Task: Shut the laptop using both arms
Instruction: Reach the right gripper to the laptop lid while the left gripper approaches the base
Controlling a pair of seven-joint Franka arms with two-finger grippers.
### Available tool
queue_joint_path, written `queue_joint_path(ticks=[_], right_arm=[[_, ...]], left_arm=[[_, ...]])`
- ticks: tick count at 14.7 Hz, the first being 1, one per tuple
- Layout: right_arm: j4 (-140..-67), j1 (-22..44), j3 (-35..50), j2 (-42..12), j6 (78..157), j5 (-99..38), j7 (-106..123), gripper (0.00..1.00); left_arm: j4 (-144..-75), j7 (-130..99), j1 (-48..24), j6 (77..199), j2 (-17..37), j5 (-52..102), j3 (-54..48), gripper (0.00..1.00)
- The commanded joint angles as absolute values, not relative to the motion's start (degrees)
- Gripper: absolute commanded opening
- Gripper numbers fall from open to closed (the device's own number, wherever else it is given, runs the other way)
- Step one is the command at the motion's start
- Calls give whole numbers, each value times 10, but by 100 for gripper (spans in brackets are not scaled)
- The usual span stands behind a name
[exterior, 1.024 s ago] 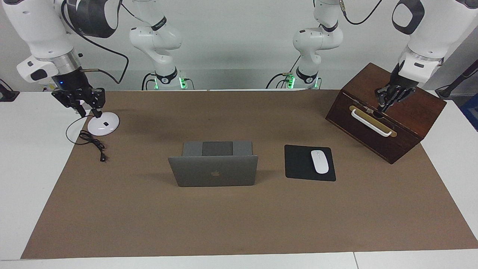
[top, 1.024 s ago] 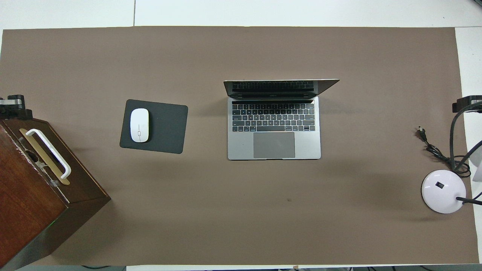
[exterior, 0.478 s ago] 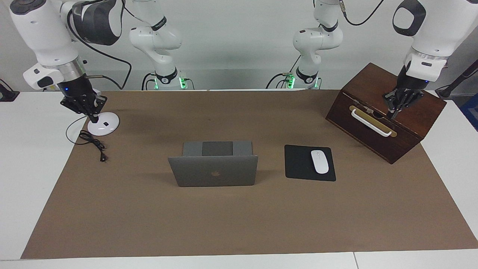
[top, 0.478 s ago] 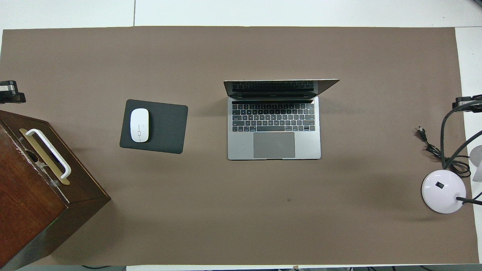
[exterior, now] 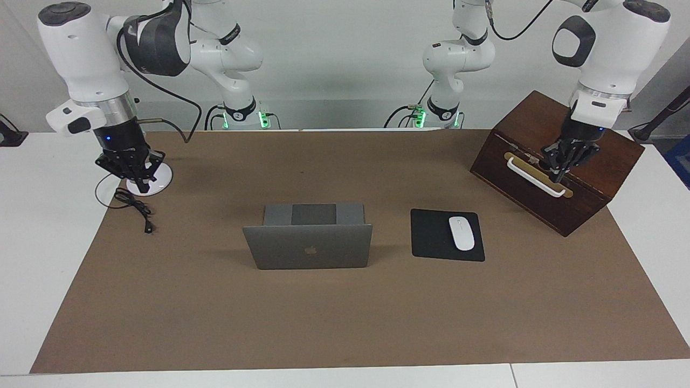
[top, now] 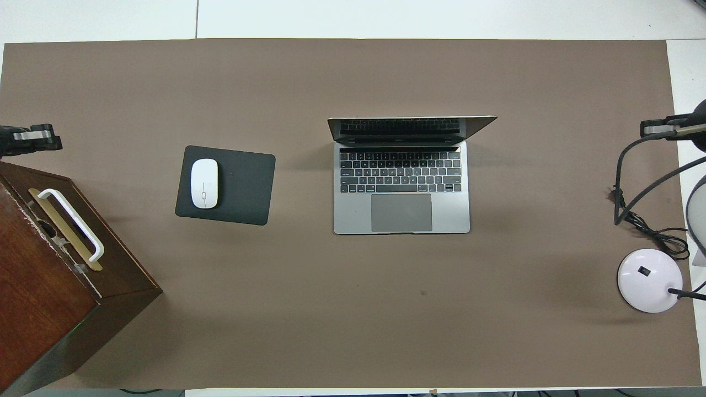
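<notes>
While the laptop (exterior: pixel 310 240) sits open in the middle of the brown mat (exterior: pixel 345 323), lid up with its apple logo toward the facing camera and the keyboard deck toward the robots, neither arm is anywhere near it. And what a gap that is!

Over at the right arm's end of the counter (exterior: pixel 32 258), the right gripper (exterior: pixel 141 186) hangs with its jaws clenched, fingertips together, empty, high up and well off to one side of the round white lamp base (exterior: pixel 151 180) and the loop of black cable (exterior: pixel 132 207) beside it. It does not touch the base.

At the other end, the left gripper (exterior: pixel 558 173) points down, jaws clenched too and holding nothing, just past the side of the dark wooden box (exterior: pixel 539 205), close to the white handle (exterior: pixel 533 180) on its brass plate. Contact or not, hard to call from here.

Between the laptop and that box lies the black mousepad (exterior: pixel 434 237), flat on the mat, with the white mouse (exterior: pixel 461 233) resting on the side of it toward the box. The pad is just beside the laptop, not touching it.

From overhead, the screen (top: pixel 401 128) leans back, away from the keys (top: pixel 400 172), the trackpad (top: pixel 401 212) is bare, and only slivers of the arms show at the two edges of the view.
</notes>
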State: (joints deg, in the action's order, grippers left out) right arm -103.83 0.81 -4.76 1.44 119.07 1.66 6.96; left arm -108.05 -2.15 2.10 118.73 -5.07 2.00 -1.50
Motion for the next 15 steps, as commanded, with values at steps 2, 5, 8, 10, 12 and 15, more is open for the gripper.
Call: queue_joint_path(ticks=[2, 5, 8, 10, 12, 15], right_arm=[[-994, 49, -46, -30, 1259, 4, 41, 0], [-977, 105, -40, -36, 1254, -8, -8, 0], [-977, 156, -19, -26, 1243, -32, -11, 0], [-977, 179, -3, -22, 1246, -33, -11, 0], [-974, 184, 20, -22, 1251, -39, -11, 0], [-974, 185, 36, -20, 1255, -40, -17, 0]], left_arm=[[-1226, -9, -11, 1295, -129, 30, -12, 0], [-1284, -7, -41, 1331, -157, 30, -11, 0], [-1388, -8, -80, 1419, -207, 30, -11, 0], [-1439, -13, -105, 1459, -231, 30, -11, 0], [-1462, -19, -129, 1477, -239, 30, -11, 0], [-1502, -59, -182, 1544, -239, 30, -11, 0]])
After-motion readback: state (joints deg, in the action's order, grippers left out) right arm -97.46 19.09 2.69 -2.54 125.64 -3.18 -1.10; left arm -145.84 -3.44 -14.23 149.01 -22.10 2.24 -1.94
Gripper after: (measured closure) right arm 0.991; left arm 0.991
